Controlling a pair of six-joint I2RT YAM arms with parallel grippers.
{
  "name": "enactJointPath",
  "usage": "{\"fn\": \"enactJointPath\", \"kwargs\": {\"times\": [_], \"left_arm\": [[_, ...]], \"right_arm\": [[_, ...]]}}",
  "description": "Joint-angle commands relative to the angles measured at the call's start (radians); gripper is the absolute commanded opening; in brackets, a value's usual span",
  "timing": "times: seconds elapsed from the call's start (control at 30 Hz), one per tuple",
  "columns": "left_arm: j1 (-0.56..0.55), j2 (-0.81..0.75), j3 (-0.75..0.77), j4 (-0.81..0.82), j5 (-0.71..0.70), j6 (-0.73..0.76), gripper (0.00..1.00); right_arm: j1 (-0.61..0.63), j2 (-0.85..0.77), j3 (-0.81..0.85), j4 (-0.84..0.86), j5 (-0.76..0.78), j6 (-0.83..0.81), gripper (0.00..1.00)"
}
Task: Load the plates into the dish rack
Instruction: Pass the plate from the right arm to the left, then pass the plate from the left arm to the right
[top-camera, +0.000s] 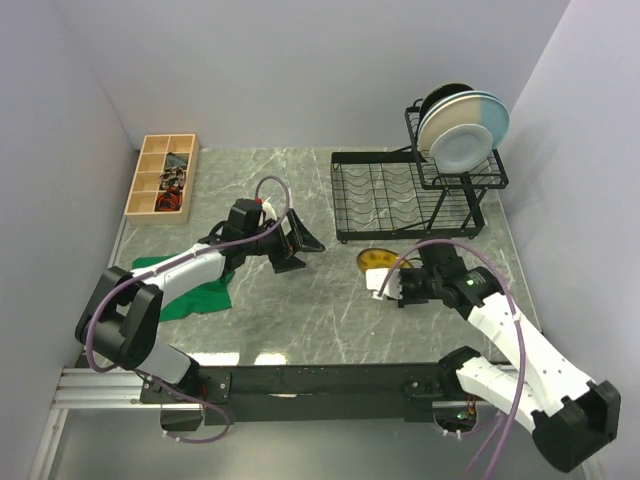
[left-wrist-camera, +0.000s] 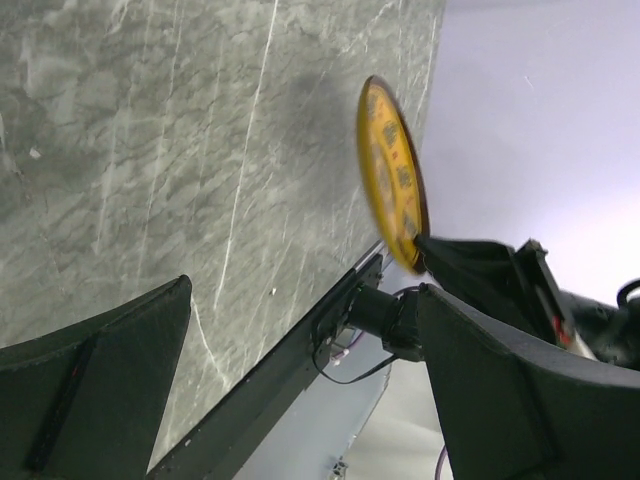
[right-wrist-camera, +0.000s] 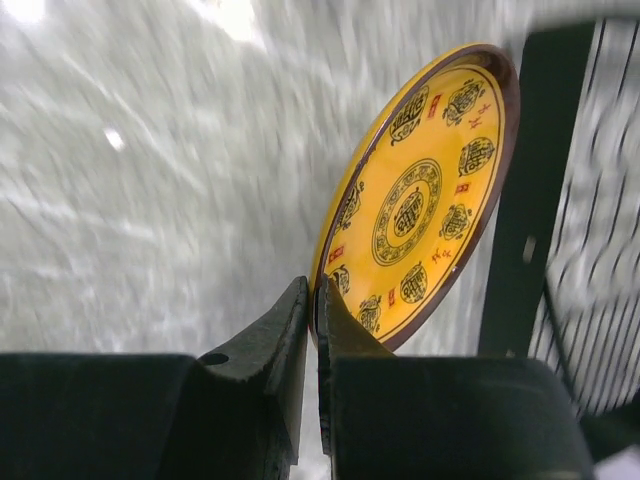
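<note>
Right gripper of mine pinches the near rim of 1 yellow patterned plate, its 2 fingers nearly together. I judge this rim grip lets me tip it on edge for a slot. It hangs just in front of the dish rack, whose upper basket already holds other plates. My left gripper gapes wide, holding nothing, turned toward the plate.

A light wooden box with compartments stands at the far left of the grey marble-patterned table, with small dark items in its right cells. A crumpled green cloth lies nearer.
</note>
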Motion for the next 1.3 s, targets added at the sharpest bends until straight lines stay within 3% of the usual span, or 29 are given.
{"fn": "enactJointPath", "kwargs": {"times": [0.0,0.17,0.27,0.4,0.47,0.63,0.77,0.8,0.83,0.87,0.9,0.93,1.0,1.27], "left_arm": [[0.002,-0.001,0.07,-0.052,0.003,-0.003,1.0],[0.0,-0.011,0.085,-0.153,-0.035,-0.002,0.98],[0.002,-0.004,0.11,-0.246,-0.067,0.017,0.85],[0.002,0.007,0.131,-0.3,-0.087,0.031,0.78],[0.002,0.013,0.145,-0.304,-0.092,0.032,0.62],[0.002,0.038,0.186,-0.302,-0.08,0.032,0.37],[0.019,0.038,0.2,-0.29,-0.06,0.038,0.04],[0.025,0.028,0.2,-0.285,-0.054,0.035,0.01],[0.029,0.024,0.205,-0.284,-0.049,0.032,0.01],[0.039,0.019,0.211,-0.288,-0.046,0.029,0.01],[0.045,0.013,0.22,-0.297,-0.047,0.031,0.01],[0.049,0.01,0.24,-0.323,-0.047,0.032,0.01],[0.06,0.013,0.261,-0.348,-0.046,0.031,0.01],[0.08,0.036,0.343,-0.426,-0.04,0.014,0.01]], "right_arm": [[0.126,0.044,0.081,0.115,-0.054,0.045,0.0],[0.276,0.116,0.106,0.221,-0.019,0.108,0.0],[0.319,0.159,0.126,0.305,0.007,0.151,0.0],[0.354,0.208,0.155,0.367,0.032,0.181,0.0],[0.37,0.23,0.16,0.396,0.041,0.198,0.0],[0.41,0.276,0.17,0.44,0.07,0.234,0.0],[0.422,0.288,0.175,0.471,0.084,0.276,0.0],[0.424,0.288,0.174,0.479,0.094,0.286,0.02],[0.43,0.29,0.172,0.486,0.101,0.295,0.11],[0.43,0.29,0.172,0.509,0.107,0.319,0.23],[0.433,0.296,0.174,0.517,0.122,0.333,0.49],[0.433,0.3,0.178,0.523,0.127,0.347,0.6],[0.436,0.319,0.193,0.54,0.131,0.382,0.71],[0.474,0.446,0.313,0.497,0.228,0.451,0.67]]}}
